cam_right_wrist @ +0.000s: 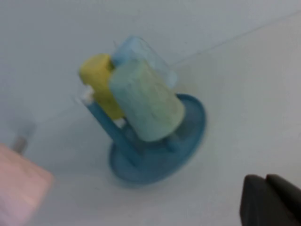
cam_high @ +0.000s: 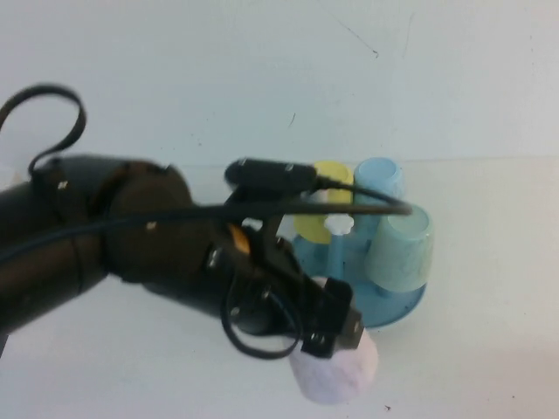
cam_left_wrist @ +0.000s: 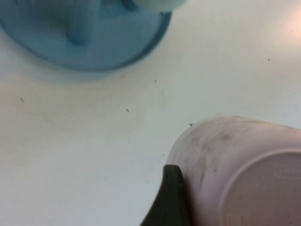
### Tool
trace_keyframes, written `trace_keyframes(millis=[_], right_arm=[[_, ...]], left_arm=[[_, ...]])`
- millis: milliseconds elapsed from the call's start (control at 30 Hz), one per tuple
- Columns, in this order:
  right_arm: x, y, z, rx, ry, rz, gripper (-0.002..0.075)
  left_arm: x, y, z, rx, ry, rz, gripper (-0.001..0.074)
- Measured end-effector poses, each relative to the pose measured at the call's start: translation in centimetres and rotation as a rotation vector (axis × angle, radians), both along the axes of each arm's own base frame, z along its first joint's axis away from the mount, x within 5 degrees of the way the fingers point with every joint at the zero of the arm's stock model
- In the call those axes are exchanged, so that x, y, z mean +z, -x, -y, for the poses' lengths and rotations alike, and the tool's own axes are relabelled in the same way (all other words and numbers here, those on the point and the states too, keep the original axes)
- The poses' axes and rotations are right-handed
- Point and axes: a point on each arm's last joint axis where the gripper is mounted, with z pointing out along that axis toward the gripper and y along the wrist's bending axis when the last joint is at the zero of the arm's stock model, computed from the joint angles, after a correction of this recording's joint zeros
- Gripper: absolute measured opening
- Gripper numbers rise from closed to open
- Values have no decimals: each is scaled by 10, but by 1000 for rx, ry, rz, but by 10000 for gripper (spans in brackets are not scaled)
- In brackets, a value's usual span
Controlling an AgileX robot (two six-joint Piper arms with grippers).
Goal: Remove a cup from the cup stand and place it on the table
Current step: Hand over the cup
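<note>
The pale pink speckled cup point(cam_high: 342, 377) is upside down over the table point(cam_high: 489, 349), just in front of the blue cup stand point(cam_high: 397, 307). My left gripper point(cam_high: 336, 336) is shut on the cup from above. In the left wrist view one dark finger point(cam_left_wrist: 171, 197) presses the side of the cup point(cam_left_wrist: 244, 165), and the stand's base point(cam_left_wrist: 94, 42) lies beyond. I cannot tell if the cup touches the table. My right gripper point(cam_right_wrist: 270, 200) is shut and empty, low over the table away from the stand point(cam_right_wrist: 160, 160); it is outside the high view.
On the stand hang a yellow cup point(cam_high: 323, 205), a light blue cup point(cam_high: 378, 179) and a mint green cup point(cam_high: 402, 249), beside the white flower knob point(cam_high: 339, 224). My left arm covers the table's left middle. The pink cup also shows in the right wrist view point(cam_right_wrist: 19, 188).
</note>
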Motion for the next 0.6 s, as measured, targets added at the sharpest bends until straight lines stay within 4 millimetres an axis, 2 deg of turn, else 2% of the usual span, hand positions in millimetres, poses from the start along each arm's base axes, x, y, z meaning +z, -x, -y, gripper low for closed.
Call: trace_keyframes(millis=[67,167,300,467,600], right_arm=[[4,0,-3,6,-142,5,-2],[9,-1,-2,-27,-222,39,-2],[17,-5,8,-132,-256,133,-1],[19,-5,10,-150,-234,160,-2],[12,-2,-1,7,-7,133,-2]], left_arm=[[-13,11,-6,47,57,-47,571],[-34,22,-14,144,138,-190,571],[-52,19,-27,273,263,-337,571],[-43,6,-41,324,539,-423,571],[-24,-8,-53,329,785,-441,571]])
